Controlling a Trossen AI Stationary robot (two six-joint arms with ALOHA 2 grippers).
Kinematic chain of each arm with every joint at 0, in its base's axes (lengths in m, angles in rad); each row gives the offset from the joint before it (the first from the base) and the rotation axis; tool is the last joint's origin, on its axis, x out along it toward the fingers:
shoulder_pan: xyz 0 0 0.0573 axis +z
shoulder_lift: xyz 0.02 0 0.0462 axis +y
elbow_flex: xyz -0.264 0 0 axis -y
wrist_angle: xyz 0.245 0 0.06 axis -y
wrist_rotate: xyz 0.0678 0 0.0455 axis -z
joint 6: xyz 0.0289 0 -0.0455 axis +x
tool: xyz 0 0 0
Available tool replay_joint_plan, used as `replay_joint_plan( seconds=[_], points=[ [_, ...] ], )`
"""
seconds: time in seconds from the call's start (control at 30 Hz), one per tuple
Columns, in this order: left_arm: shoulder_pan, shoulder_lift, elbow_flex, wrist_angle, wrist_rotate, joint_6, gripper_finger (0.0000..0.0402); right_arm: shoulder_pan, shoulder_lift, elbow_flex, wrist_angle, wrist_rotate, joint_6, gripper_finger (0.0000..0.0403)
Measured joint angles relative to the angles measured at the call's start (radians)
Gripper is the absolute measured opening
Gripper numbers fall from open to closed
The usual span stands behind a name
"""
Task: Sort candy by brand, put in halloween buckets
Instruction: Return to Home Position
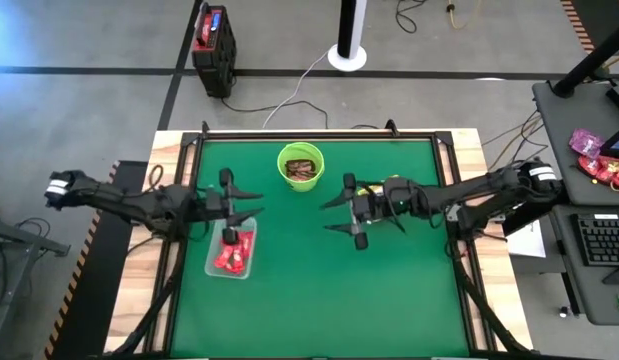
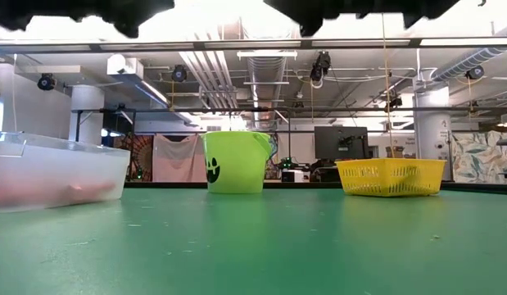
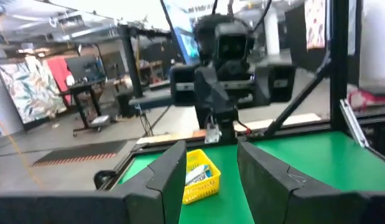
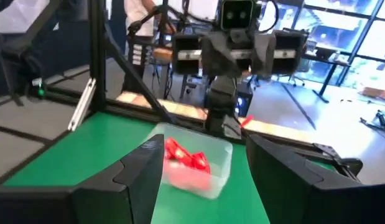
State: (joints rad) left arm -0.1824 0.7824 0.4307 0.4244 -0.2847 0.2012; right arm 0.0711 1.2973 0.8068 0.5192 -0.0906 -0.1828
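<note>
High view: both arms over the green bench (image 1: 319, 300). Left gripper (image 1: 261, 203) at the far end of the clear tub (image 1: 211, 266), right gripper (image 1: 323, 217) near bench centre, facing it; jaws of each part open, holding nothing. Red bars (image 1: 232, 258) heaped in the tub, tub's long axis near-to-far, slightly skewed; headings of single bars not readable. Brown bars (image 1: 303, 170) inside the lime-green bucket (image 1: 281, 165) at far middle. Yellow tray (image 2: 390, 179) largely covered by the right arm from above; plain in the low view, right of the bucket. Left wrist view only: blue-and-white bars (image 3: 198, 175) lying aslant in the tray. Low view: tub contents a reddish blur.
</note>
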Motion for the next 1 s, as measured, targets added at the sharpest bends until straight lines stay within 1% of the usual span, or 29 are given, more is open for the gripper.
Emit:
replay_joint_plan(
  seconds=[0.07,0.2,0.27,0.37,0.53,0.73,0.77,0.87,1.0],
  points=[
    [0.031,-0.074,-0.054,0.009,0.015,-0.004,0.0128,-0.042,-0.004,-0.023,0.01,-0.047,-0.009,0.0219],
    [0.056,-0.219,-0.133,0.006,0.015,-0.023,0.0128,-0.099,-0.035,-0.067,0.018,-0.068,0.005,0.0219],
    [0.056,-0.296,-0.168,-0.01,0.016,-0.023,0.0128,-0.108,-0.064,-0.099,0.021,-0.066,0.006,0.0219],
    [0.056,-0.406,-0.221,-0.033,0.016,-0.035,0.0128,-0.105,-0.147,-0.168,0.024,-0.069,-0.012,0.0219],
    [0.056,-0.57,-0.31,-0.043,0.016,-0.045,0.0128,-0.108,-0.351,-0.31,0.058,-0.065,-0.001,0.0219],
    [0.056,-0.715,-0.404,-0.043,0.016,-0.046,0.0128,-0.123,-0.632,-0.48,0.054,-0.066,0.018,0.0219],
    [0.056,-0.732,-0.418,-0.049,0.015,-0.047,0.0128,-0.126,-0.678,-0.506,0.042,-0.065,0.025,0.0219],
    [0.056,-0.766,-0.418,-0.136,0.006,-0.081,0.0128,-0.134,-0.827,-0.583,-0.015,-0.067,0.032,0.0219],
    [0.056,-0.782,-0.421,-0.169,0.006,-0.096,0.0128,-0.142,-1.033,-0.663,-0.106,-0.066,0.044,0.0219]
  ],
)
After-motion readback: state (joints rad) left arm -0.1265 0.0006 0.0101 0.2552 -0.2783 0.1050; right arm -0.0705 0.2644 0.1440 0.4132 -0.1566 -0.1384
